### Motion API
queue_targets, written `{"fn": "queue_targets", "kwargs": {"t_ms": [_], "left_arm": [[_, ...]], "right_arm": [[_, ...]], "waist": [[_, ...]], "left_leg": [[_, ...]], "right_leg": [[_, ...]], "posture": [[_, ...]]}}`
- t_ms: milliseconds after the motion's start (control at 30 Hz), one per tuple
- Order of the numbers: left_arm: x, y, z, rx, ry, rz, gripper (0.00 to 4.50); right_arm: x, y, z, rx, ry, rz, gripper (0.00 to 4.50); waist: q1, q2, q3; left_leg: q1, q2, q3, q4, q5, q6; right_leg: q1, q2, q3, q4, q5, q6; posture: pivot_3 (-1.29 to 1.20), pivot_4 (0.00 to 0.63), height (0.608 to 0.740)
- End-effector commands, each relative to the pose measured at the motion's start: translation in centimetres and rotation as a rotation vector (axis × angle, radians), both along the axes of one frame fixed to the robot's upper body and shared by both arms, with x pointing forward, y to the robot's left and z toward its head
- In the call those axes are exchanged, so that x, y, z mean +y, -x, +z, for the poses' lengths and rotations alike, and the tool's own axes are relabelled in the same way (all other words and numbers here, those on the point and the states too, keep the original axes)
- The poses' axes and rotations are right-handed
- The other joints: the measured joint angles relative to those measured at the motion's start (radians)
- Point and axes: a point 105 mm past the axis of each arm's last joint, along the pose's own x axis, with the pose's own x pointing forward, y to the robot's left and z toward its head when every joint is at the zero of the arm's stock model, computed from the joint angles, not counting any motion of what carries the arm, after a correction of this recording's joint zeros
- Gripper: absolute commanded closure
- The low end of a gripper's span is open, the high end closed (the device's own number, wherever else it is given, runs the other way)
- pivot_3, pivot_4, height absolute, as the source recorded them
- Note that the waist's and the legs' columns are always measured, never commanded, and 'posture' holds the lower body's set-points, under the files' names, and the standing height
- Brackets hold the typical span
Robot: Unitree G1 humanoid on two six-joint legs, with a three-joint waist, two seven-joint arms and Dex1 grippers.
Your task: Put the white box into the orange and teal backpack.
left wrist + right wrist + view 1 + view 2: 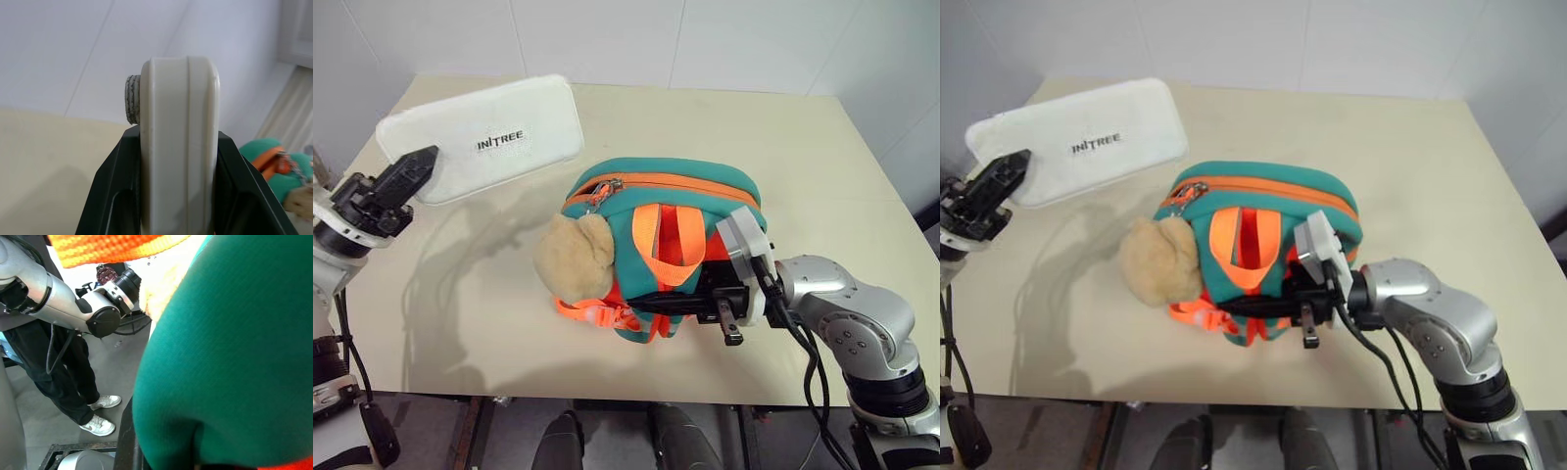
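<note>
Box (489,137) is held up off the table (822,176) by the left gripper (409,174), at the robot's far left, tilted, lid with dark lettering facing the head camera. Black fingers (115,196) clamp it from both sides at its near-left corner; in the left wrist view the box shows edge-on, cream-white with a seam down the middle, and a small grey round pad sticks out of one side. Box casts a shadow on the table below it, so it's clear of the surface. Backpack (705,191) sits mid-table, just right of the box and lower, not touching it. Teal body, orange zipper trim running along the top, zipper pull at the left end; can't tell how far the zip is open. Orange straps (671,235) loop over the near face, orange buckle webbing at the bottom left. Beige plush (576,257) hangs at the near-left side of the bag, touching it. Right gripper (724,304) is at the near-right bottom edge of the backpack, fingers pinched tight on the fabric there; right wrist view is up against teal fabric with an orange strap at the top. That same view shows a person's dark trousers and white sneakers (100,423) on the floor beyond the table.
</note>
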Motion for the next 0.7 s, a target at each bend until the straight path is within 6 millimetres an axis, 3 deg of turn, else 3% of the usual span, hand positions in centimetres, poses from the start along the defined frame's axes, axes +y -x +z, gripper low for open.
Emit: {"fn": "queue_targets", "kwargs": {"t_ms": [33,300,700], "left_arm": [[0.5,2.7,2.6,-0.171,-0.046,-0.039,3.18],[0.0,4.5,3.6,-0.222,-0.095,-0.18,3.18],[-1.1,4.9,1.8,-0.122,-0.242,-0.297,3.18]], "right_arm": [[0.0,0.2,0.1,-0.006,-0.02,0.005,4.5],[0.3,-0.2,-0.1,0.017,-0.031,0.012,4.5],[0.9,-0.6,0.0,0.012,-0.049,0.011,4.5]], "waist": [[0.0,0.0,0.0],[-0.002,0.0,0.0],[-0.005,0.0,0.0]], "left_leg": [[0.0,0.0,0.0,0.0,0.0,0.0],[0.0,0.0,0.0,0.001,0.0,0.0],[0.001,0.001,0.0,0.003,0.0,0.0]], "right_leg": [[0.0,0.0,0.0,0.0,0.0,0.0],[0.0,0.0,0.0,0.001,0.0,0.0],[0.0,0.001,0.0,0.006,-0.001,-0.001]], "posture": [[0.0,0.15,0.74],[0.0,0.15,0.74],[0.0,0.15,0.74]]}}
